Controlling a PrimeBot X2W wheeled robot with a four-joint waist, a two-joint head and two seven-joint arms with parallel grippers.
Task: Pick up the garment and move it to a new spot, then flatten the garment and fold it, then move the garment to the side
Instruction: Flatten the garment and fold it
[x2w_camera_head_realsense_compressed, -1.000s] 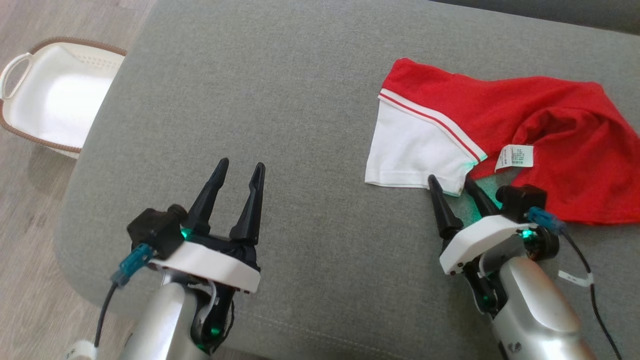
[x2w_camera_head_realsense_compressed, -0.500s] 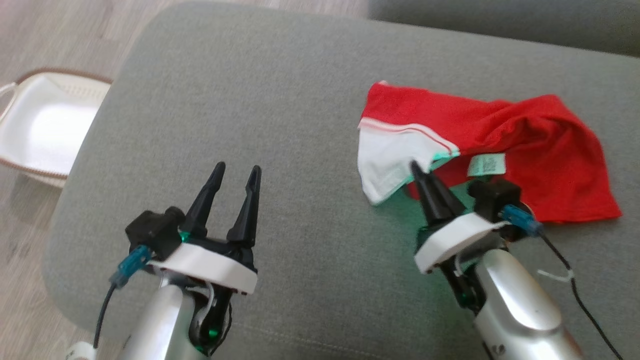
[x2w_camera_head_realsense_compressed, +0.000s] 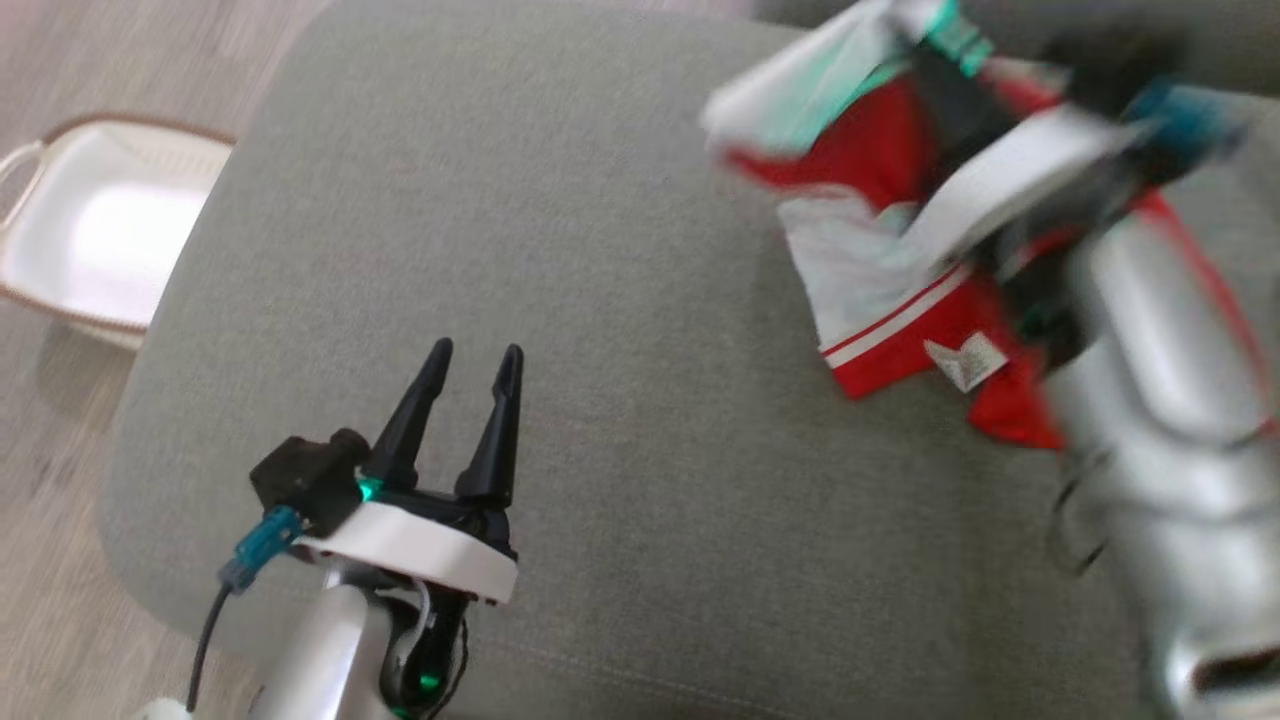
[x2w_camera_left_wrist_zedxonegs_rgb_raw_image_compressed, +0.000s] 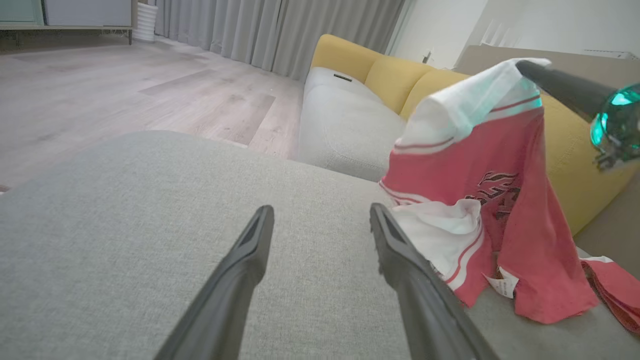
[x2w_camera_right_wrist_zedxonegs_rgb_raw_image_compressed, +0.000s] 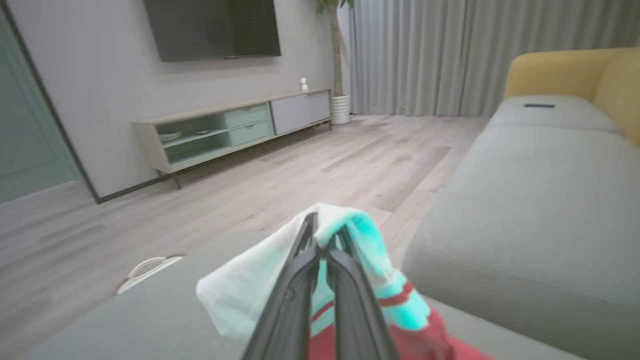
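Right tool (x2w_camera_right_wrist_zedxonegs_rgb_raw_image_compressed: 326, 227), a blur overhead, shows in wrist view clamped on the garment (x2w_camera_left_wrist_zedxonegs_rgb_raw_image_compressed: 505, 230); left tool (x2w_camera_head_realsense_compressed: 476, 352) apart.

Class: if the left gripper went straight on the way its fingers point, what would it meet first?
Likely the bare grey cushion: the left gripper points across it, and the red-and-white shirt hangs off to the side.

Red garment (x2w_camera_left_wrist_zedxonegs_rgb_raw_image_compressed: 510, 150) with white, red-striped sleeves; plain grey cushion (x2w_camera_head_realsense_compressed: 600, 250); white basket (x2w_camera_head_realsense_compressed: 100, 220) with a brown rim.
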